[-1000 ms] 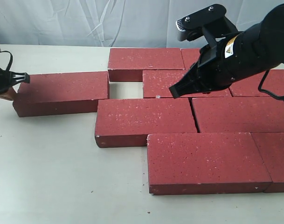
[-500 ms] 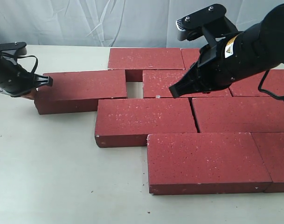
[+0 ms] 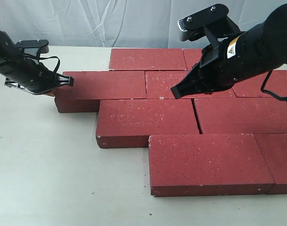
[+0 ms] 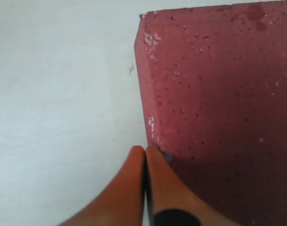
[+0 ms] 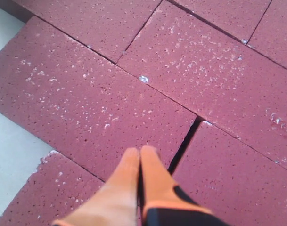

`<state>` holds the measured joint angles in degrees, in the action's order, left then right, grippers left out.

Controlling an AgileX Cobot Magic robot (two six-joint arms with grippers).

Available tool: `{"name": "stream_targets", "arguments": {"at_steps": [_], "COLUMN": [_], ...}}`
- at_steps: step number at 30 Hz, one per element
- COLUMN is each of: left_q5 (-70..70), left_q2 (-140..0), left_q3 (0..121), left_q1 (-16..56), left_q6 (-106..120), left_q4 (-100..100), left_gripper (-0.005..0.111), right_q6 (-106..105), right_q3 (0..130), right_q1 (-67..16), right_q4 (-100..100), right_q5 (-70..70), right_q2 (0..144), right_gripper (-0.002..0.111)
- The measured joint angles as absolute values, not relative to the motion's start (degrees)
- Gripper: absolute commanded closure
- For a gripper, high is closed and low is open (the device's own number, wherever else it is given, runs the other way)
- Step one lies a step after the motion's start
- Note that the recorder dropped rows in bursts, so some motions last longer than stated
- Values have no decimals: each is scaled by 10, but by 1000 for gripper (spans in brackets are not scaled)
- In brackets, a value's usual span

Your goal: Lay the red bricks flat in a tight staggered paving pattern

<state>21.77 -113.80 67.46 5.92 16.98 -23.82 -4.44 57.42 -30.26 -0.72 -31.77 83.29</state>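
On the pale table (image 3: 49, 165), a brick (image 4: 218, 94) corner touches the tips of the clenched left gripper (image 4: 145, 151); off-centre pushing could skew it. The right gripper (image 5: 139, 157) hovers clenched, empty.

Red bricks (image 3: 148, 122) flat on the table (image 3: 49, 165) in four staggered rows, second-from-back row furthest left.

Black right arm (image 3: 261, 44) with yellow warning sticker (image 3: 233, 47), black cable (image 3: 262, 86), orange tool fingers (image 5: 124, 183).
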Motion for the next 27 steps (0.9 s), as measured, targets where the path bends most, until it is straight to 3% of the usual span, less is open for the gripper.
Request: {"name": "stream_targets", "arguments": {"at_steps": [15,27], "left_q5": [272,379], "left_q2": [-1093,-872], "left_q3": [675,633], "left_q1": [-2,-6], "left_q6": [170,168], "left_q4": [-208,-196], "left_gripper": [107,107], "right_q6": [-44,-43], "right_q3": [577,655], "right_q1": [-300,-130], "right_q4": [-7,-12], "right_q5": [-328,-489], "right_q2": [834,835], "right_gripper": [109,109]}}
